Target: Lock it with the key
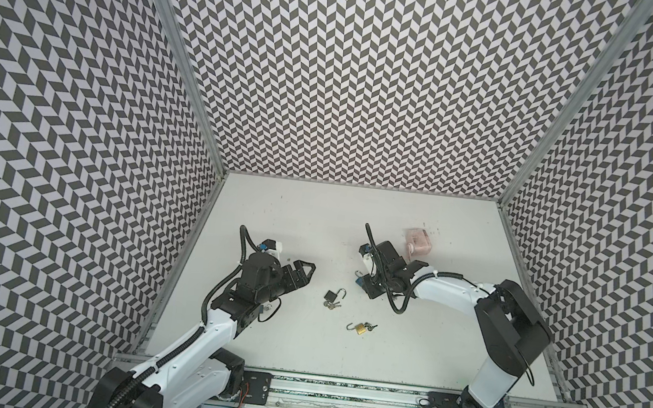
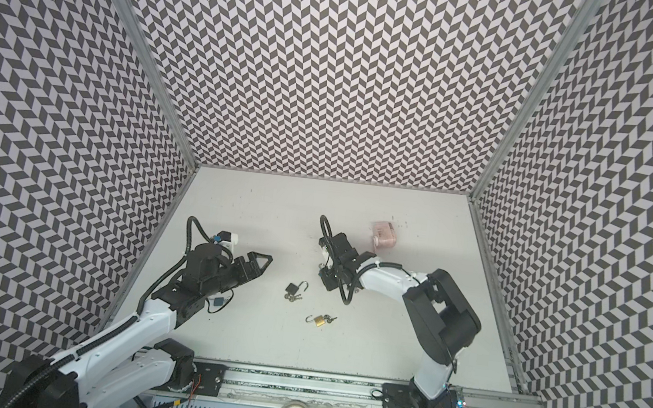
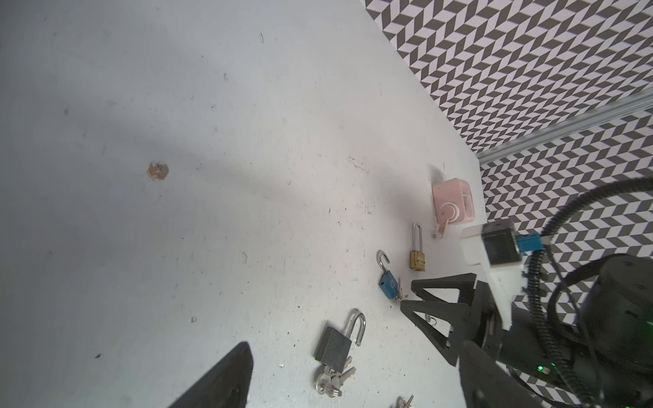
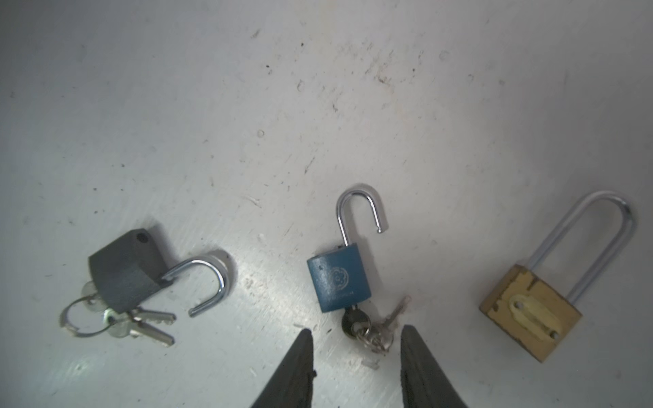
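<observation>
Four padlocks lie flat on the scuffed, pale grey desk (image 1: pixel 273 215), each with a curved steel shackle; three shackles stand open. The black padlock (image 1: pixel 330 296) is a matte, squarish block with one ring of silvery keys (image 4: pixel 141 323) at its keyhole end. Just beside it, toward the right arm, lies the blue padlock (image 4: pixel 337 282), painted metal with rounded corners and a stamped round emblem. Its long axis runs outward from the right fingers (image 4: pixel 296 371), with the open shackle pointing away from them and the keyhole end toward them. One dark-headed key (image 4: pixel 354 319) sits in that keyhole, with a small ring and a slimmer key hanging off it. The right fingers, two dark tapered wedges, stand apart on either side of this bunch and touch none of it. Past the blue one from the black padlock lies a worn long-shackled brass padlock (image 4: pixel 530 312), both shackle legs seated in its body. Farther the same way is a pink box (image 3: pixel 454 205) of plastic with a round knob. A small brass padlock (image 1: pixel 361 329) rests on the black padlock's side toward the arm bases, lying crosswise in both top views, keys at its keyhole end. The left fingers (image 3: pixel 226 378) are spread wide and hold nothing, near the black padlock on the side away from the blue one.
</observation>
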Action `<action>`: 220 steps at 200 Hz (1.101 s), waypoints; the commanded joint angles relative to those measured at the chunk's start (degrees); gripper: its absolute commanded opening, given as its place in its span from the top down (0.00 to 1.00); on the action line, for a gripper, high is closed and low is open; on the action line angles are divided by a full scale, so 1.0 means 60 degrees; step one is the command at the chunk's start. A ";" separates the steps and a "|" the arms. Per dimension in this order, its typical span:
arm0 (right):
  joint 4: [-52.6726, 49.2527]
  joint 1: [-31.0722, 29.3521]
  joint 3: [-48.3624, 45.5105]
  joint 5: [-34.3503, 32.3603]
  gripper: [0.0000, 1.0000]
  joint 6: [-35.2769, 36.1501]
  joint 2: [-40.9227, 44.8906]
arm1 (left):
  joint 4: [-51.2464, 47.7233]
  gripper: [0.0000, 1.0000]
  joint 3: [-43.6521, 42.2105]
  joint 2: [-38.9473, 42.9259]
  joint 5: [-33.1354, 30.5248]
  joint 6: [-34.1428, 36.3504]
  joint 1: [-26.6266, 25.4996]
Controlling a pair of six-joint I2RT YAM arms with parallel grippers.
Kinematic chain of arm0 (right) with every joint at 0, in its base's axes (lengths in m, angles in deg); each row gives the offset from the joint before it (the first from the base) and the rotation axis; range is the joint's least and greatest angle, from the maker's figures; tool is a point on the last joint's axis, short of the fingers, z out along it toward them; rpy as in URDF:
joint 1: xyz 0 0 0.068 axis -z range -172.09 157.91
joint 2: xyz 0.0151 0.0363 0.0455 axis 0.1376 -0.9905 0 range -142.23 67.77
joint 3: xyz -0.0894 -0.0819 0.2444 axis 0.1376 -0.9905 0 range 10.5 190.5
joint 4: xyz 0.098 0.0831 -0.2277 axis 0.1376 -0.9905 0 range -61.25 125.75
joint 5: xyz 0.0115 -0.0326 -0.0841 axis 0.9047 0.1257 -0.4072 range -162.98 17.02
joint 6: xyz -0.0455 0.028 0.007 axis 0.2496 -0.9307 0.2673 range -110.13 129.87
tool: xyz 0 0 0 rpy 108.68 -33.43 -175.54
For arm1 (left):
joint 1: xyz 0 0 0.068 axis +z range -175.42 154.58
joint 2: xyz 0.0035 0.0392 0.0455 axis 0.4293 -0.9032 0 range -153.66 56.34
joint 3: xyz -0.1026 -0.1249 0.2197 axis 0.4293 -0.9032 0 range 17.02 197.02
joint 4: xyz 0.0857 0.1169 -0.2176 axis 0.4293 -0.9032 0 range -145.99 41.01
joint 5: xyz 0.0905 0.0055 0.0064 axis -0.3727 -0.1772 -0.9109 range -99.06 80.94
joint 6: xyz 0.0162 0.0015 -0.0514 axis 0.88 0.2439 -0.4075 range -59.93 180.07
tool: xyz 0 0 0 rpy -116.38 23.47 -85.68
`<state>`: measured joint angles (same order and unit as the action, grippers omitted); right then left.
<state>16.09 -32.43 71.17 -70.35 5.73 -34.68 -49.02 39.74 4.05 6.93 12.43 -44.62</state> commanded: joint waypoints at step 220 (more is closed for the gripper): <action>-0.0012 -0.1775 -0.1512 -0.1406 0.60 -0.2073 0.2326 | -0.0623 0.11 0.0551 0.0742 -0.0834 0.0848 -0.1387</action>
<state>17.51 -41.61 68.30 -73.04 -0.13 -28.19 -54.83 40.53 10.52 7.13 16.12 -44.60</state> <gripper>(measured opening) 0.405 0.894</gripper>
